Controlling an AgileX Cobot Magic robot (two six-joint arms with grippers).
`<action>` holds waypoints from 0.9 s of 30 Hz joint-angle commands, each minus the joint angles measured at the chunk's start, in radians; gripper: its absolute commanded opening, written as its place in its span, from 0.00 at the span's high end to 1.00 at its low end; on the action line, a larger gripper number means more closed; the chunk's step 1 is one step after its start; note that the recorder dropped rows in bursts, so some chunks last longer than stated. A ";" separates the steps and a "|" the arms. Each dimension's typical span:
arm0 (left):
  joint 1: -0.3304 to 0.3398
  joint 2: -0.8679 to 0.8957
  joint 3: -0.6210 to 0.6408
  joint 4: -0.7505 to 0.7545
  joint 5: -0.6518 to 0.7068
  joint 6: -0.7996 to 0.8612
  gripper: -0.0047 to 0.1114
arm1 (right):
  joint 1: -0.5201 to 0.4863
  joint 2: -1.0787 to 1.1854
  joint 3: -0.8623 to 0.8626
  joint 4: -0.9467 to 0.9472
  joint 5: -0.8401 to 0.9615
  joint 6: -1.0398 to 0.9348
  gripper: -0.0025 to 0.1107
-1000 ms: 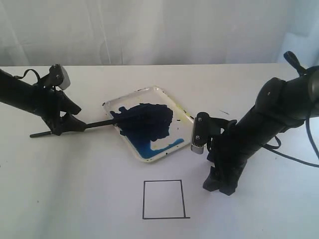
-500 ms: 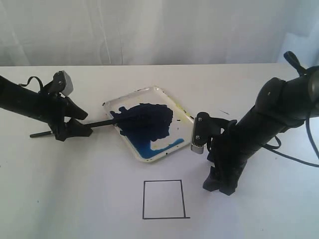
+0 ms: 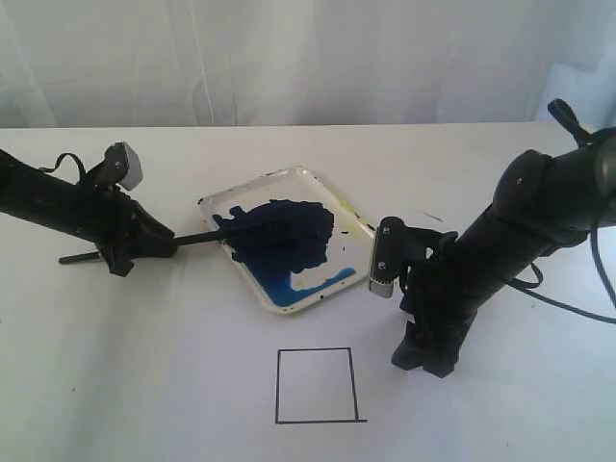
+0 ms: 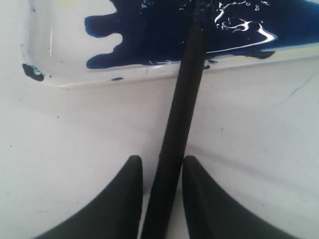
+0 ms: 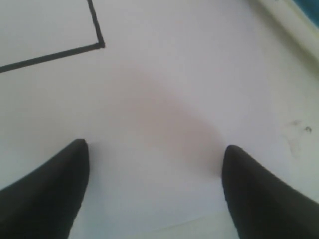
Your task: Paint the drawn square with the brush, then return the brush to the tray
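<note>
On the white table (image 3: 144,366), left of centre: the brush (image 3: 197,238), laid roughly left to right. Its bristle end is sunk in the dark blue paint blotch (image 3: 284,236) inside the tray (image 3: 327,294), and its handle is carried out over the tray's left rim.

Just left of the tray: the left gripper (image 4: 159,164), set astride the handle. The fingers (image 4: 127,199) are drawn in close on both sides; one is seen touching, with a sliver of white beside the other. The handle is not yet clamped.

At centre: the tray, turned cornerwise, with a light blue smear (image 3: 313,282) along its near-right edge.

Near side of the tray: the drawn square (image 3: 315,385), outlined in thin black, its interior white.

Just right of the square, apart from its line: the right gripper (image 5: 154,149), pointed down at the table, fingers spread wide and released. Its arm is stood near the tray's right corner.

Far side: a pale curtain (image 3: 289,58), hung behind the table.
</note>
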 commanded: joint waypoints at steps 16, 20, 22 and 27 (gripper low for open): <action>-0.002 0.004 0.000 0.004 0.013 0.079 0.96 | 0.001 0.011 0.004 -0.008 -0.010 -0.002 0.37; -0.002 -0.044 0.000 0.007 0.031 0.081 0.96 | 0.001 0.011 0.004 -0.008 -0.010 -0.002 0.37; -0.002 -0.075 0.000 0.022 0.045 0.078 0.96 | 0.001 0.011 0.004 -0.008 -0.010 -0.002 0.37; -0.002 -0.175 0.000 0.143 0.063 -0.034 0.96 | 0.001 0.011 0.004 -0.008 -0.010 -0.002 0.37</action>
